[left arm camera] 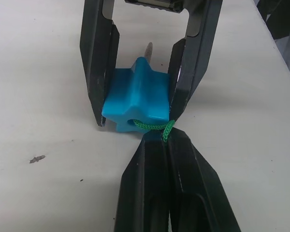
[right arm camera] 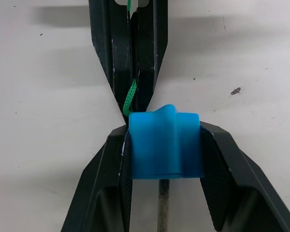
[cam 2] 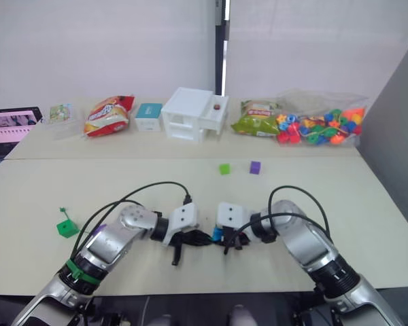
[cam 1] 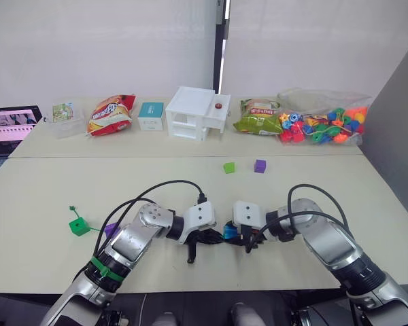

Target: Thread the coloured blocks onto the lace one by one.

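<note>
Near the table's front edge, the right gripper (right arm camera: 164, 145) is clamping the blue block (right arm camera: 165, 142) while the left gripper (left arm camera: 166, 140), jaws pinched together on the lace (left arm camera: 152, 126), is feeding it through, its pale tip (left arm camera: 148, 50) emerging beyond. Leftward, a dark green block (cam 1: 79, 226) is sitting, seemingly already strung; a purple block (cam 1: 111, 229) is peeking, half-hidden, beside the left arm. Farther off, light green (cam 1: 229, 167) and purple (cam 1: 260, 166) blocks are waiting unthreaded.

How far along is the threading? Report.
Seemingly done: dark green block, by the knot end. In hand: right gripper clamps the blue block, left gripper pinches the lace running through it. Left: light green block and purple block, loose mid-table.
</note>
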